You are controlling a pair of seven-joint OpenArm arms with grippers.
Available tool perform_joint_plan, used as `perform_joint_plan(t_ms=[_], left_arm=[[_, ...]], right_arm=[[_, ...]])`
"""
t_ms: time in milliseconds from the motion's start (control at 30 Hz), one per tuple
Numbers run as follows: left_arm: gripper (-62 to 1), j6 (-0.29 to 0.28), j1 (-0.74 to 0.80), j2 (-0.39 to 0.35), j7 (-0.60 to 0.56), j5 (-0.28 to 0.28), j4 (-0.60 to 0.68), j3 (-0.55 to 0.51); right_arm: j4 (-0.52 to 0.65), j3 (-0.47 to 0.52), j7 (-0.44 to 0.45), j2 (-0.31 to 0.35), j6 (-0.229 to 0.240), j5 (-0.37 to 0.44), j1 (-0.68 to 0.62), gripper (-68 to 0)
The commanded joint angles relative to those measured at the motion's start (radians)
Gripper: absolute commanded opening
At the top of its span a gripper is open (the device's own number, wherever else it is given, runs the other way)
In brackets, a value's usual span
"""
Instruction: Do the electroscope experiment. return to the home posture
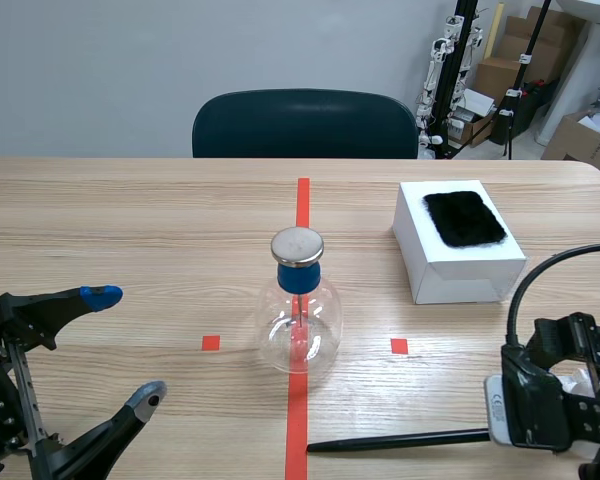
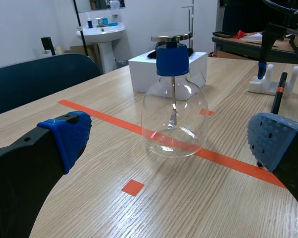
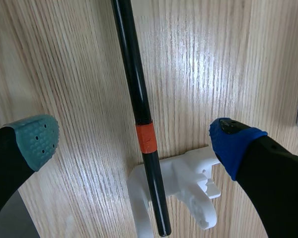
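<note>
Nearest the robot:
- Left gripper (image 1: 123, 347) low over the table (image 1: 130, 220), jaws spread wide, nothing between them. It faces the electroscope (image 1: 298, 300) from well short of it.
- Right gripper (image 3: 134, 141) also spread wide and holding nothing. It hangs over the black rod (image 3: 131, 74), one pad to each side, touching neither.
- The rod slants down to the wood. Its end beyond the orange band (image 3: 147, 137) sits in a small white cradle (image 3: 188, 183), and its free tip points toward the red centre line.

Mid-table:
- The electroscope stands upright on the centre line. It is a clear glass bulb with a blue stopper (image 2: 172, 58), a metal disc (image 1: 297, 245) on top and a thin stem with a foil leaf (image 2: 173, 119) inside.

Farther, on the right:
- White box (image 1: 458, 265) with a black fur pad (image 1: 465, 218) lying on its lid, apart from the flask.
- Dark chair (image 1: 305, 122) behind the far edge.

Handling, as judged:
- The rod looks light, stiff and smooth, so it may roll. Pinch it across the shaft near the orange band.
- The flask looks thin-walled, breakable and top-heavy under the disc. Take it at the stopper collar, not the bulb, and avoid jolts for the leaf's sake.
- The fur is soft and will compress.

With the rod parked and both claws free, the experiment reads as done. What remains is for the arms to pull back home, and the right should rise clear of the rod first.
</note>
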Motion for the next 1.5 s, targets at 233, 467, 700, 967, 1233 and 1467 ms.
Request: perform_joint_plan(t_ms=[233, 467, 700, 967, 1233, 1467], left_arm=[[1.4, -0.002, -0.005, -0.011, -0.018, -0.014, 0.017, -0.003], [1.4, -0.002, -0.005, -0.011, -0.018, -0.014, 0.017, -0.003], [1.4, -0.002, -0.005, -0.011, -0.018, -0.014, 0.017, -0.003], [1.4, -0.002, -0.005, -0.013, -0.018, -0.013, 0.017, -0.003], [1.4, -0.044, 0.091, -0.063, 0.078, -0.118, 0.123, -0.003], [1.4, -0.024, 0.342, -0.151, 0.28, -0.307, 0.43, -0.087]], right_arm=[[0.01, 0.123, 0.153, 0.019, 0.007, 0.005, -0.069, -5.0], [0.011, 0.131, 0.267, 0.034, -0.127, 0.0, -0.155, -5.0], [0.075, 0.182, 0.373, 0.035, -0.338, 0.006, -0.296, -5.0], [0.19, 0.425, 0.594, -0.09, -0.346, 0.071, -0.51, -5.0], [0.239, 0.59, 0.783, -0.175, -0.241, 0.197, -0.629, -5.0], [0.254, 0.602, 0.814, -0.183, -0.197, 0.24, -0.621, -5.0]])
